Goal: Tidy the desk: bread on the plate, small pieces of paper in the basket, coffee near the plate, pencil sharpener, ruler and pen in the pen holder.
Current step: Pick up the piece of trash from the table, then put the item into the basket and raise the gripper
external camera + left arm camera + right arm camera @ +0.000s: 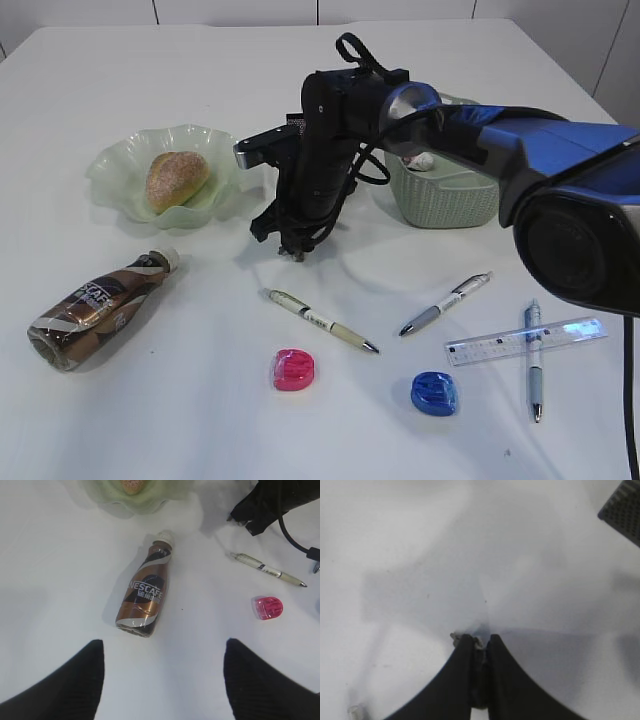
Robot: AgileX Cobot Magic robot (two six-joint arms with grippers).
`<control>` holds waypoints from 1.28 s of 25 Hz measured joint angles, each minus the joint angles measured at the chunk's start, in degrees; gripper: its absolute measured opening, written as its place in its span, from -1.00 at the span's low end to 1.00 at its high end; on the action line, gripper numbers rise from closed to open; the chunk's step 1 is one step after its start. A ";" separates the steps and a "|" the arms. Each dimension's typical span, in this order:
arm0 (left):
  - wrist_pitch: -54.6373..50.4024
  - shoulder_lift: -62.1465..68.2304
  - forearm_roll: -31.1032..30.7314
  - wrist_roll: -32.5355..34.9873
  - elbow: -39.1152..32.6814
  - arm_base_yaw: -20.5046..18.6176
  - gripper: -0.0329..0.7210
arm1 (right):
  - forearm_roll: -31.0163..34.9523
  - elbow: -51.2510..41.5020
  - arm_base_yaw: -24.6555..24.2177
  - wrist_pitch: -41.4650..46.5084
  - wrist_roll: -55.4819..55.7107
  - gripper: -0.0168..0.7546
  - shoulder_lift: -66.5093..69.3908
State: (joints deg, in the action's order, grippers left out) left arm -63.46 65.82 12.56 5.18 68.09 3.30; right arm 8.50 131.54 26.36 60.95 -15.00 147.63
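My right gripper [292, 250] [479, 639] points down at the desk [200, 400] in front of the pen holder, shut on a small piece of paper [479, 641] that shows crumpled and whitish at its fingertips. The bread [177, 178] lies in the pale green plate [120, 165]. The coffee [100, 305] [145, 592] lies on its side, ahead of my open left gripper [162, 647], which holds nothing. The basket [450, 205] stands behind the right arm, with paper [420, 160] in it. A mesh corner of the pen holder [625, 512] shows in the right wrist view.
Three pens [320, 320] [445, 303] [533, 360] lie on the desk, the right one across the clear ruler [572, 332]. A pink pencil sharpener [294, 369] [268, 607] and a blue one [434, 392] sit near the front edge.
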 joint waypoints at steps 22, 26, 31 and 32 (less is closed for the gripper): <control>0.00 0.00 0.00 0.00 0.00 0.00 0.48 | -2.70 24.87 0.00 10.17 0.00 -0.86 0.13; 0.00 0.00 0.00 0.00 0.00 0.00 0.48 | -3.61 25.73 -0.77 10.69 0.00 -0.86 0.03; 0.00 0.00 0.00 0.00 0.00 0.00 0.48 | -3.61 25.73 -4.21 10.80 0.00 -0.86 0.03; 0.00 0.00 0.00 0.00 0.00 0.00 0.48 | -3.65 25.73 -5.57 10.88 0.00 -0.86 0.03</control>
State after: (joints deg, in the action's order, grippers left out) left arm -63.46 65.82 12.56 5.18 68.09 3.30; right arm 4.86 157.28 20.79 71.83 -15.00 147.66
